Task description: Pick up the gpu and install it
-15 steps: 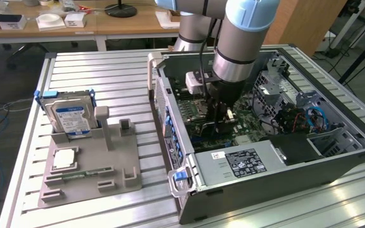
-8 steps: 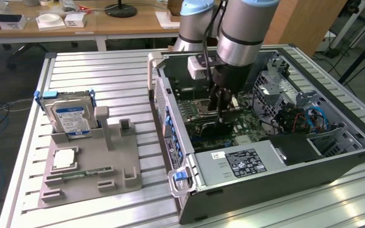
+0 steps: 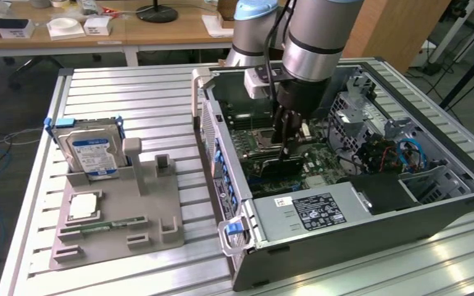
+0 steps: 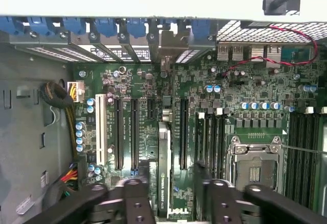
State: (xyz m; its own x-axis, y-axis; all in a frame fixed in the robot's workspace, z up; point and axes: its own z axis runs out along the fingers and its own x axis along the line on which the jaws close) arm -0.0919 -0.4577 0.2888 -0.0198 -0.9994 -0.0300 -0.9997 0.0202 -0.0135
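While the arm reaches down into the open computer case, the gripper sits low over the motherboard, right in the middle of the chassis. From the wrist view, the gpu stands on edge in a slot of the green board, its thin profile running between the 2 black gripper fingers, with its silver bracket end up against the slotted rear wall of the case. Those fingers sit on either side of the card with a little gap visible on each flank, so they look spread apart and not clamped on it, though whether a pad brushes the card I cannot tell. Just beside the gpu lie the long black expansion slots and 1 white slot; on the other side, the empty CPU socket with its metal frame.

Over on the exterior view's left, the grey parts holder rests on the ribbed aluminium table, well apart from the case. A blue-labelled hard drive stands upright in it, a square processor lies flat below, and a narrow green memory stick lies near the holder's front edge. At the near end of the case sits the silver power supply.
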